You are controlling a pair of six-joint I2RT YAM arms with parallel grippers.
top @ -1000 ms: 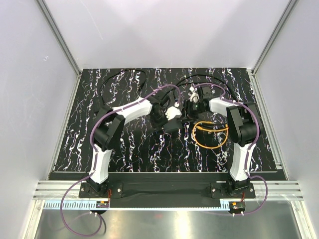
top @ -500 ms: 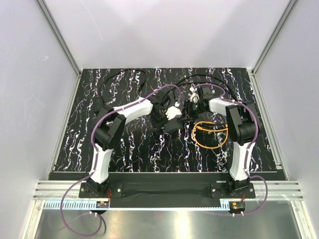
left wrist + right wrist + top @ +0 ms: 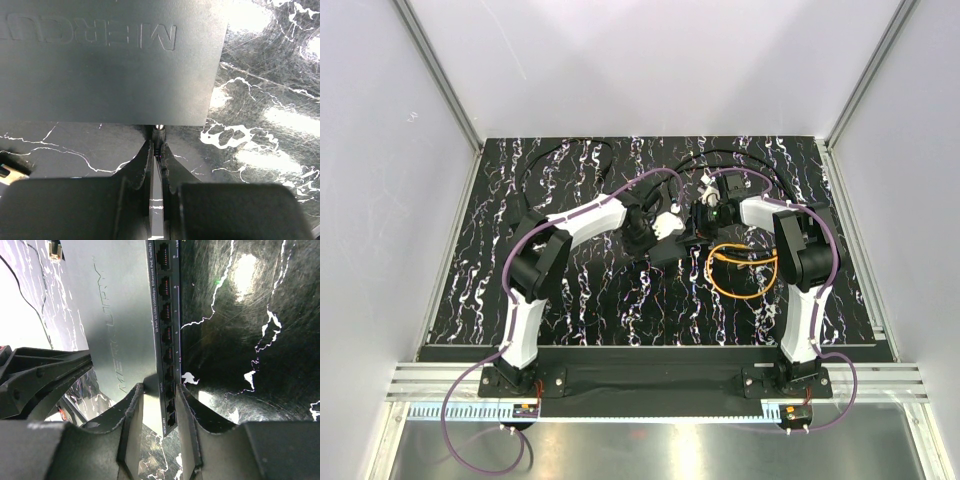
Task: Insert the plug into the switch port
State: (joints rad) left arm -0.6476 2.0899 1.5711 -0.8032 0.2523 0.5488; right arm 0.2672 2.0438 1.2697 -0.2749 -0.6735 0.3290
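Orange cable [image 3: 740, 296] loops beside the right claw [image 3: 157, 389], which straddles the switch [image 3: 120, 315].

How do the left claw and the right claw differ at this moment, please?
The left claw is shut; the right claw stands wider. The left claw's tips sit at the switch edge, holding a black plug; the right claw grips across its port edge. Both are at the switch.

Black switch [image 3: 120, 320] ports [image 3: 166, 315] empty, plug [image 3: 719, 257] held in left gripper.
ports line the narrow edge pinched between right gripper [image 3: 159, 390] fingers; orange-cabled plug lies near.
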